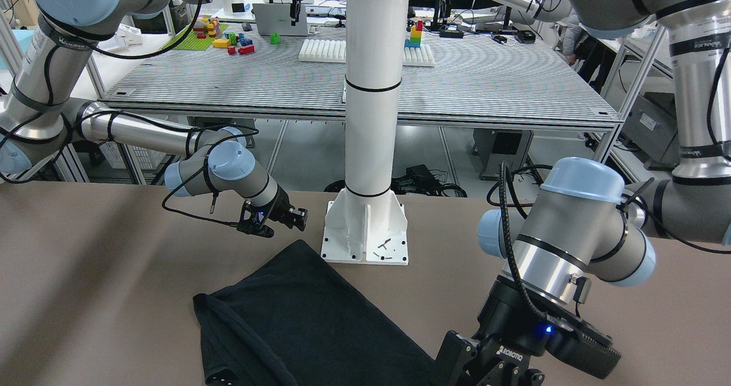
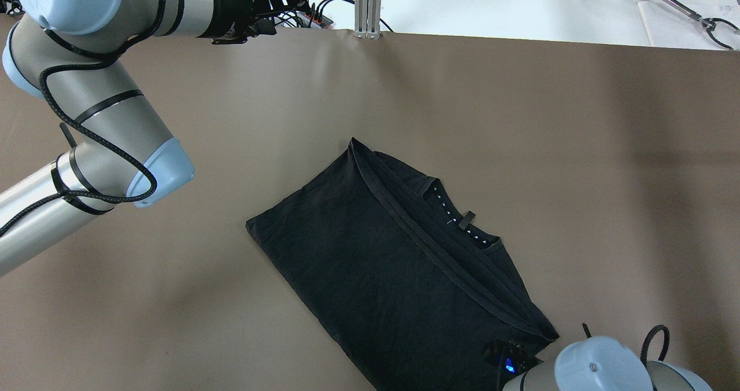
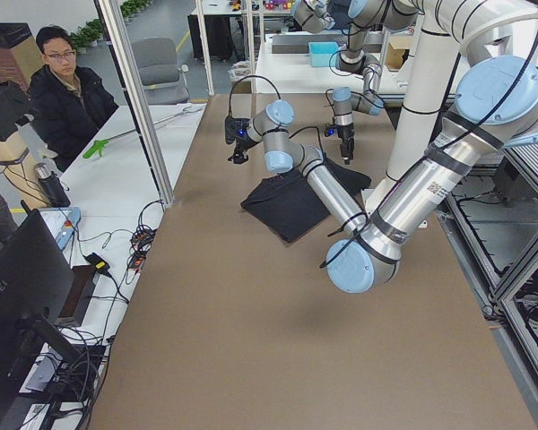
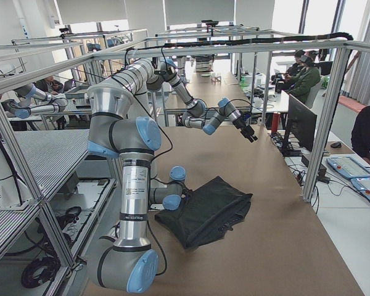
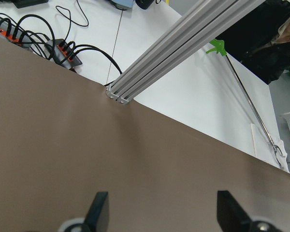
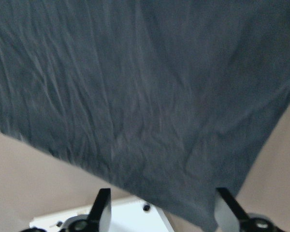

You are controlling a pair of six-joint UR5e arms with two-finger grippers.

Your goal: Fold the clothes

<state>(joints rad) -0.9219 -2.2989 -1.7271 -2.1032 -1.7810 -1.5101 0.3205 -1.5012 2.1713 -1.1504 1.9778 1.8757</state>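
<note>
- Right at the robot's edge of the bench (image 2: 520, 119), by the white pole's base plate (image 1: 365, 243), the right gripper (image 6: 163, 195) hovers over the clothes (image 2: 370, 264), fingers spread, holding nothing.
- Dark garment lies flat and slantwise, folded in layers, one corner just beside that plate.
- Far out at the operators' edge, the left gripper (image 5: 163, 208) hangs over bare bench, fingers wide apart, empty.
- Risks as I see them: a pinch catching only the top layer would peel the fold apart; a finger could clip the plate; one arm alone may drag it crooked.

Clothes (image 2: 370, 264): soft matt dark cloth (finely creased); table (image 2: 520, 119) matt brown; pole (image 1: 374, 117) glossy white.
</note>
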